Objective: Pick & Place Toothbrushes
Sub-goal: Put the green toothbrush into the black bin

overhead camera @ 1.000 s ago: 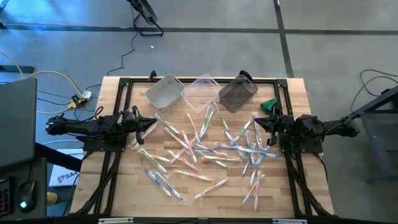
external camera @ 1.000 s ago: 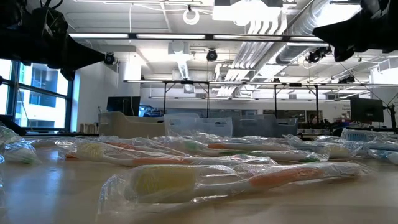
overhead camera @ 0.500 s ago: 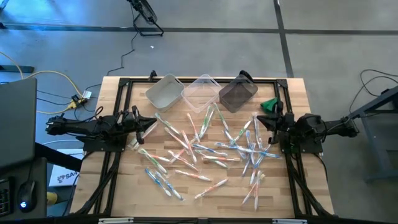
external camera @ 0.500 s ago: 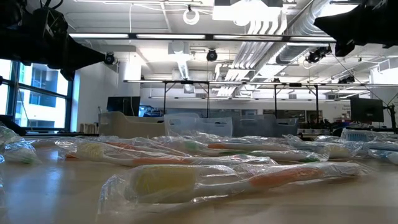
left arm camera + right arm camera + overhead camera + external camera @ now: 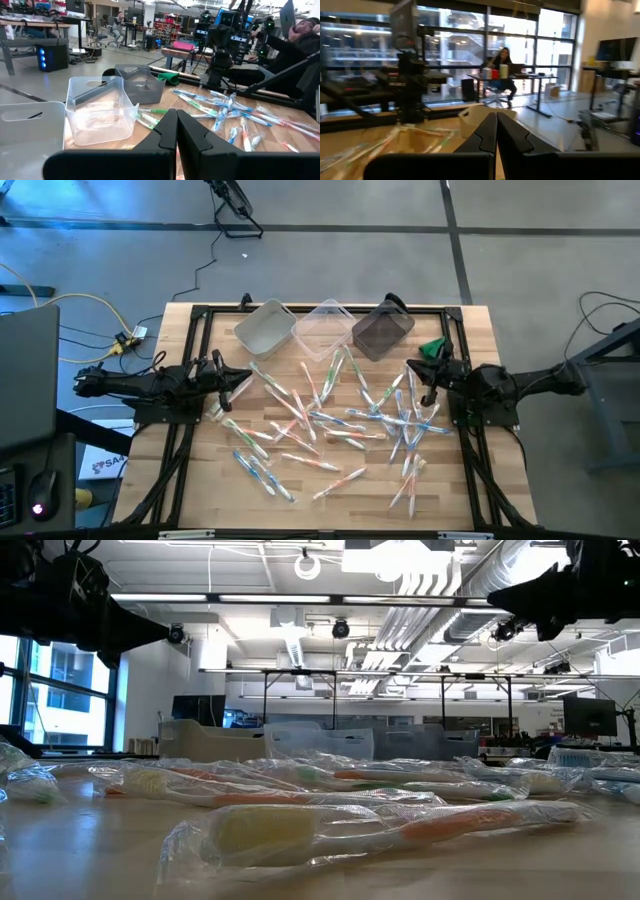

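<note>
The toothbrushes (image 5: 330, 418) lie scattered in their clear wrappers across the middle and right of the wooden table (image 5: 200, 480) in the high view, none of them yet in the three bins (image 5: 324, 326) lined up along the table's upper edge. The left gripper (image 5: 240, 383) sits at the left of the frame, just beside the nearest brushes, its fingers pressed together and holding nothing. The right gripper (image 5: 414, 370) sits at the right of the frame, above the dense cluster there and near a small green object (image 5: 433, 348), likewise closed and empty. The step in hand looks like the approach to a first pick. To do it well, each gripper should open before it descends, choose a brush that lies alone rather than crossed under another, and line its fingers across the handle. The wrappers look slippery and crinkly, so closing on the stiff handle in the middle should hold better than pinching loose film.
</note>
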Available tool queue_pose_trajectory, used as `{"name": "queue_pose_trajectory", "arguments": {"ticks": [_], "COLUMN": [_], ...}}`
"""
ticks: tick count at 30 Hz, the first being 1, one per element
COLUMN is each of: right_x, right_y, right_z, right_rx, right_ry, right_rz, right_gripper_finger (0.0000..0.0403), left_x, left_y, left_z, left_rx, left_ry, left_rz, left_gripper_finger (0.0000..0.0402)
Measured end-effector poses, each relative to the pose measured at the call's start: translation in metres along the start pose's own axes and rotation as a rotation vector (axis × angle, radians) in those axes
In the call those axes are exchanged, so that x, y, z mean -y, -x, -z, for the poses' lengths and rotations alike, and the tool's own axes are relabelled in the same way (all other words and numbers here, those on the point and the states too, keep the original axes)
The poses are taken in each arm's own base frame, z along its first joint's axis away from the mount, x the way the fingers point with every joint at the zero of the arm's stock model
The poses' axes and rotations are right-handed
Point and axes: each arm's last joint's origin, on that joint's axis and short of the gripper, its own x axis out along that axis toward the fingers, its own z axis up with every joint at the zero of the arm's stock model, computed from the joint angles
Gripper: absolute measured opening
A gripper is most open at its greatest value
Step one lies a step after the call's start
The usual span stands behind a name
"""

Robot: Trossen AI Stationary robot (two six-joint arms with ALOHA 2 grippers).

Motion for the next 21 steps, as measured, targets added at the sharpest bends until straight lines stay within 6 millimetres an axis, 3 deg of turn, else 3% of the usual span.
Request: {"name": "queue_pose_trajectory", "arguments": {"ticks": [5,14,21], "right_x": [-0.002,-0.009,-0.015], "right_y": [-0.006,-0.023,-0.037], "right_z": [0.002,-0.021,-0.015], "right_rx": [-0.041,-0.098,-0.19], "right_ry": [0.021,0.081,0.06], "right_rz": [0.07,0.11,0.175], "right_gripper_finger": [0.0003,0.0003,0.0003], "left_x": [0.0,0.0,0.0], "left_y": [0.0,0.0,0.0], "left_z": [0.0,0.0,0.0], "left_rx": [-0.001,0.001,0.001], "left_ry": [-0.002,-0.014,-0.022], "left_rz": [0.0,0.0,0.001], "left_gripper_finger": [0.0,0.0,0.0]}}
